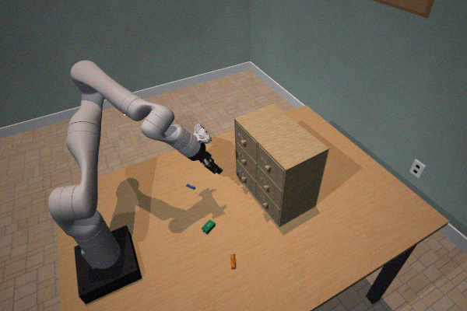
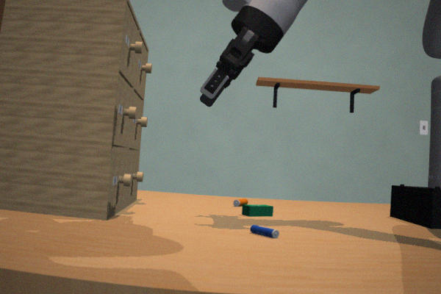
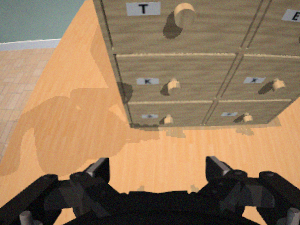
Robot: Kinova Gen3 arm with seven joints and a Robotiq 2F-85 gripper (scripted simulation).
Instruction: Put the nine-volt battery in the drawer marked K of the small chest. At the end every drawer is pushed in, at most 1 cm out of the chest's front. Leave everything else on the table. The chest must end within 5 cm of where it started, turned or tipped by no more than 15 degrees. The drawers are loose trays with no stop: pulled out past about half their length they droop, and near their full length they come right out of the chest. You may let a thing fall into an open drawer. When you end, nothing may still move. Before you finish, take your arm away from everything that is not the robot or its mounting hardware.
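The nine-volt battery (image 1: 208, 225) (image 2: 257, 209), a green block, lies flat on the table (image 1: 350, 218) between the arm's base and the small chest (image 1: 288, 140) (image 2: 62, 88). The chest has six drawers in two columns, all pushed in. In the wrist view the top left drawer (image 3: 143, 9) is marked T; the drawer (image 3: 200, 76) below it is marked K. My gripper (image 1: 218, 170) (image 2: 207, 95) (image 3: 157, 167) is open and empty. It hangs in the air in front of the chest's left column, tilted down, a short way from the knobs.
A blue round battery (image 1: 190, 186) (image 2: 264, 231) lies below the gripper. An orange round battery (image 1: 233, 260) (image 2: 240, 201) lies nearer the table's front edge. The arm's black base (image 1: 105, 276) (image 2: 415, 203) stands at the table's left corner.
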